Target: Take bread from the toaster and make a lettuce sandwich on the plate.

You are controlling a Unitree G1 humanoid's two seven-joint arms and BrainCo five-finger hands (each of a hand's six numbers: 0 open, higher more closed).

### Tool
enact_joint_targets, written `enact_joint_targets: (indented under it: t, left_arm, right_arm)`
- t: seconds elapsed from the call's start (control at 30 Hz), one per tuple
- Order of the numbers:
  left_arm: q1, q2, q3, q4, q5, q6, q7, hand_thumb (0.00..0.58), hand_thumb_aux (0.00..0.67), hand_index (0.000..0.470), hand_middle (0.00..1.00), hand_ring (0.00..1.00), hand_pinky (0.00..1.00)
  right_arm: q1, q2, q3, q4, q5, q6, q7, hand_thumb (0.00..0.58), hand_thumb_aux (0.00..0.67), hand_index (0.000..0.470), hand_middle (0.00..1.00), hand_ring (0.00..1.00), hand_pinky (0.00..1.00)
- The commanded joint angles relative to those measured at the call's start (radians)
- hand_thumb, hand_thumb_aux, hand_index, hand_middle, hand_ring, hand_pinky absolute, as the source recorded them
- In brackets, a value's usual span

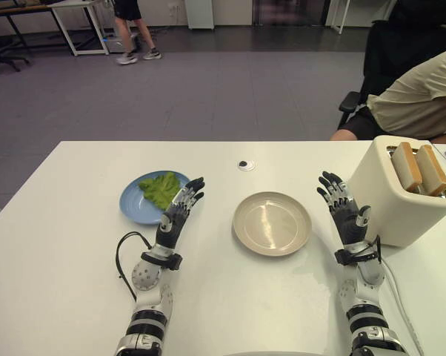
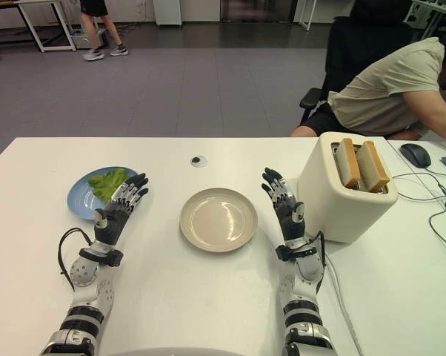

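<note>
Left eye view is showing two bread slices (image 1: 419, 169) standing in the toaster (image 1: 386, 211), just beside the right hand (image 1: 347, 211); it and the left hand (image 1: 177, 211) are resting spread-fingered, holding nothing. The bread is looking light, stiff, crumbly: I'd be pinching its exposed top edge.

Looks like an office or lab: grey floor (image 1: 208, 89), desks (image 1: 73, 4) far left, office chair (image 2: 353, 52), mouse (image 2: 415, 154) and cables (image 2: 439, 204) right.
</note>
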State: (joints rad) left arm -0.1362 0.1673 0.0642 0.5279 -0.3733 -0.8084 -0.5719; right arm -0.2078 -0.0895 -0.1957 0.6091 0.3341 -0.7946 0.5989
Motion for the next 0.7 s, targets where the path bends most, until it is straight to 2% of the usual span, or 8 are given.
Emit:
enact_joint_targets:
  t: [0.03, 0.4, 0.5, 0.57, 0.63, 0.7]
  left_arm:
    - [-0.013, -0.004, 0.012, 0.011, 0.017, 0.004, -0.008, 0.000, 0.000, 0.000, 0.00, 0.00, 0.00]
    - [-0.017, -0.011, 0.021, 0.017, 0.022, 0.000, -0.026, 0.000, 0.000, 0.000, 0.00, 0.00, 0.00]
    - [-0.014, -0.017, 0.019, 0.012, 0.028, -0.002, -0.030, 0.000, 0.000, 0.000, 0.00, 0.00, 0.00]
    - [-0.014, -0.022, 0.015, 0.007, 0.035, 0.000, -0.032, 0.000, 0.000, 0.000, 0.00, 0.00, 0.00]
    - [-0.010, -0.025, 0.013, 0.000, 0.041, 0.001, -0.031, 0.000, 0.000, 0.000, 0.00, 0.00, 0.00]
    - [-0.004, -0.029, 0.012, -0.009, 0.048, -0.001, -0.028, 0.000, 0.000, 0.000, 0.00, 0.00, 0.00]
  right_arm:
    - [0.006, -0.009, 0.007, 0.013, -0.015, -0.003, -0.004, 0.000, 0.000, 0.000, 0.00, 0.00, 0.00]
    - [0.020, -0.009, 0.034, -0.015, -0.018, -0.018, 0.014, 0.000, 0.000, 0.000, 0.00, 0.00, 0.00]
    - [0.077, -0.023, 0.074, -0.202, 0.036, -0.005, 0.065, 0.000, 0.000, 0.000, 0.00, 0.00, 0.00]
    - [0.122, -0.084, 0.052, -0.471, 0.073, 0.056, 0.027, 0.000, 0.000, 0.000, 0.00, 0.00, 0.00]
    - [0.126, -0.158, -0.037, -0.668, 0.058, 0.128, -0.059, 0.000, 0.000, 0.000, 0.00, 0.00, 0.00]
    - [0.101, -0.238, -0.161, -0.719, -0.049, 0.191, -0.166, 0.000, 0.000, 0.000, 0.00, 0.00, 0.00]
